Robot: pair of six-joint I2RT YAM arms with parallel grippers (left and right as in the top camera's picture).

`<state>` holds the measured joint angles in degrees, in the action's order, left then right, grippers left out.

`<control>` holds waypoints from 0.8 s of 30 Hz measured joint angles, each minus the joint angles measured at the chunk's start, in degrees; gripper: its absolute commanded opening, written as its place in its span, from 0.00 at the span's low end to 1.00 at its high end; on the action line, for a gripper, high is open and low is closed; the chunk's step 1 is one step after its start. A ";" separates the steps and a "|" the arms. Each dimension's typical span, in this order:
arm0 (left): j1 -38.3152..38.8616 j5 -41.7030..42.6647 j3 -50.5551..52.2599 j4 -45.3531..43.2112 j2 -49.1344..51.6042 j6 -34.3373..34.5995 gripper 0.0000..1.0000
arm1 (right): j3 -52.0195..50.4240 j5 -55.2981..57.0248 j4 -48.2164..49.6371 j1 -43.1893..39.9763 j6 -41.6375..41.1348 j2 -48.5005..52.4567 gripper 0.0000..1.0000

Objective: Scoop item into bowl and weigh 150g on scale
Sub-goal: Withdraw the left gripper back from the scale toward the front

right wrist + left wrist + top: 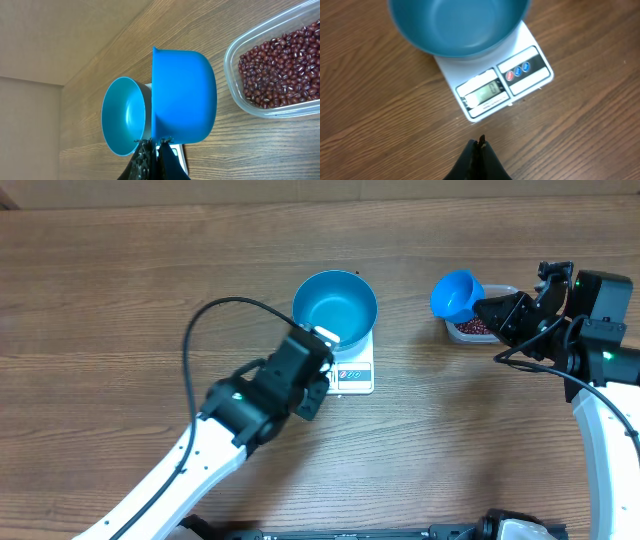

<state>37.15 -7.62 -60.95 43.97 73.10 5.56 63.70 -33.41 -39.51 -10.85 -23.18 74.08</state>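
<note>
1. brown wood-grain tabletop (pixel 120 270): carries the scale with the bowl and the tub of beans.
2. small flat white square scale (pixel 485 85): lies flat near the middle of the tabletop. a pale display panel (pixel 485 93) and a row of three round buttons (pixel 518 71) run along its front edge, on the side facing the left arm. the digits are too faint to read.
3. round blue bowl (pixel 334 305): stands upright on the scale and covers its rear part. its smooth interior shows plain blue.
4. left fingers (pixel 479 150): pressed together with nothing between them. they are poised over bare tabletop just in front of the scale's display edge, apart from both scale and bowl.
5. clear rounded-rectangular plastic tub (pixel 232 75): rests on the tabletop well to the right of the scale.
6. small dark red-brown beans (pixel 280 65): a loose maroon layer lying inside the tub.
7. small blue handled scoop (pixel 182 95): held off the tabletop at the end of the tub nearest the scale. in the overhead view its open mouth faces up and towards the bowl, and the inside shows plain blue.
8. right fingers (pixel 147 160): clamped narrowly on the scoop's handle, with the cup of the scoop projecting beyond them. the bowl and scale appear small in the background of the right wrist view.
</note>
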 measured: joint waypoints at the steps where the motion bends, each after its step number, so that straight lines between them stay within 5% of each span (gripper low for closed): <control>1: -1.42 0.74 0.13 0.00 -0.87 -0.57 0.04 | 0.00 -0.02 -0.02 0.00 0.02 0.00 0.04; 14: -17.46 20.39 14.97 -13.57 -7.32 -13.16 0.04 | 0.00 0.50 0.00 0.00 0.09 0.00 0.04; 24: -18.88 20.92 19.45 -13.29 -7.32 -20.44 0.04 | 0.00 0.66 0.00 0.00 0.13 0.00 0.04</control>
<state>18.26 13.30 -41.50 30.68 65.78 -14.87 63.70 -32.75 -39.51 -10.85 -23.05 74.08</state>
